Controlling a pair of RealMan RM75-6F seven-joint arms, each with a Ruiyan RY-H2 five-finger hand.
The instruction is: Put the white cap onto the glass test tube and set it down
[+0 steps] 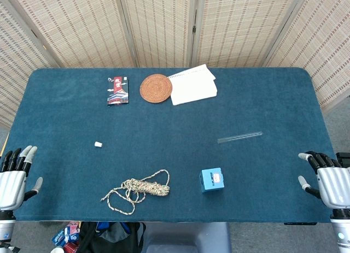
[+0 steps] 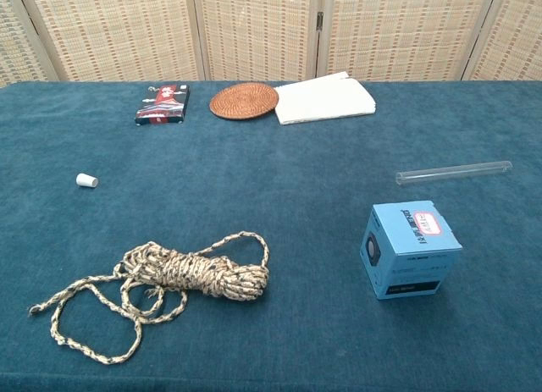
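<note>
A small white cap (image 1: 98,144) (image 2: 86,180) lies on its side on the blue table, left of centre. The glass test tube (image 1: 239,137) (image 2: 453,172) lies flat on the right half, uncapped. My left hand (image 1: 13,179) hovers at the table's left edge, fingers spread, holding nothing. My right hand (image 1: 328,179) sits at the right edge, fingers apart and empty. Both hands are far from the cap and the tube. Neither hand shows in the chest view.
A coiled rope (image 1: 139,190) (image 2: 182,278) lies near the front, a light blue box (image 1: 211,180) (image 2: 411,250) to its right. At the back are a dark packet (image 1: 117,90), a woven round coaster (image 1: 156,88) and a white notepad (image 1: 192,84).
</note>
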